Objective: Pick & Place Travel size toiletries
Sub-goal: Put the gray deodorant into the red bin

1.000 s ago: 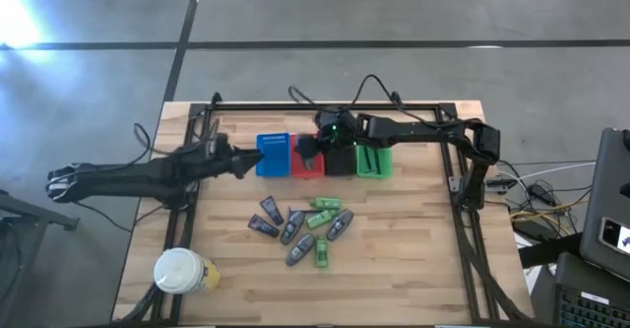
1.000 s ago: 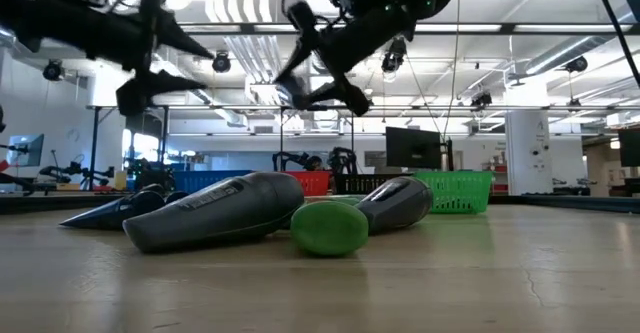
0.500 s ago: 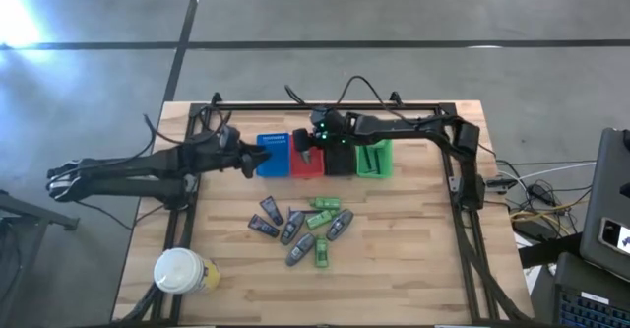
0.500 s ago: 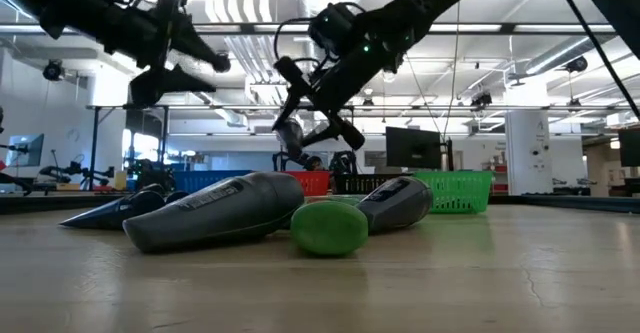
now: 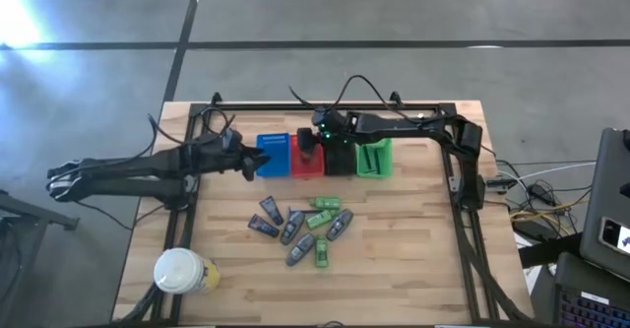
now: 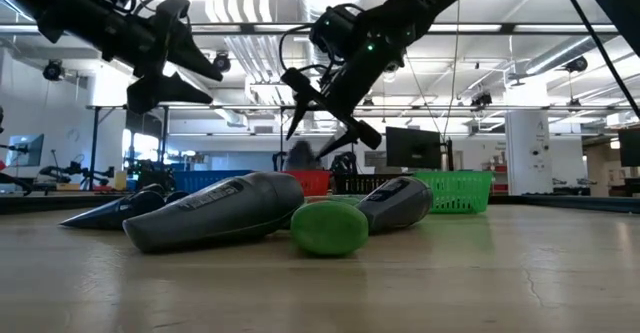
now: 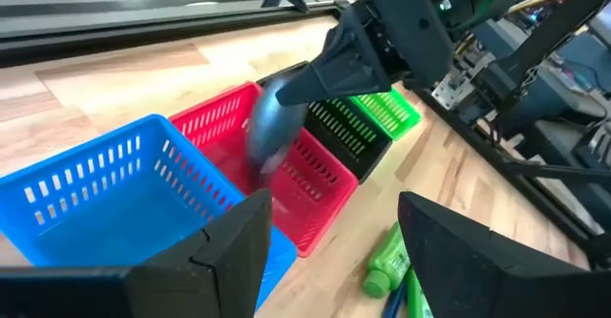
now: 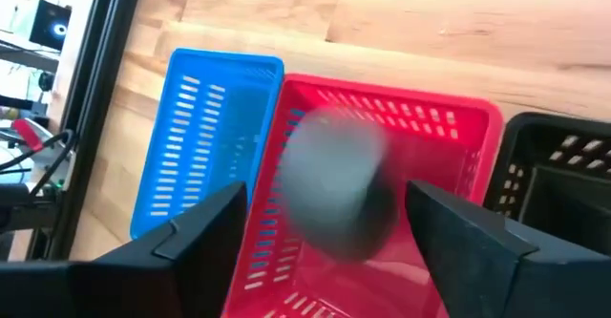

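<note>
My right gripper hangs open over the red basket. A grey tube shows blurred in the air between and below its spread fingers, over the basket's inside; the left wrist view shows the same tube just under that gripper. My left gripper is open and empty, at the blue basket's left side. The remaining toiletries, green, grey and dark tubes, lie flat in a loose cluster on the table's middle.
Four small baskets stand in a row near the far edge: blue, red, black, green. A white-lidded cup stands at the near left corner. A black frame runs around the tabletop.
My right gripper came down over the red basket, then opened and let go of the grey tube, which now drops toward the basket. My left gripper shifted slightly toward the blue basket and stayed open.
</note>
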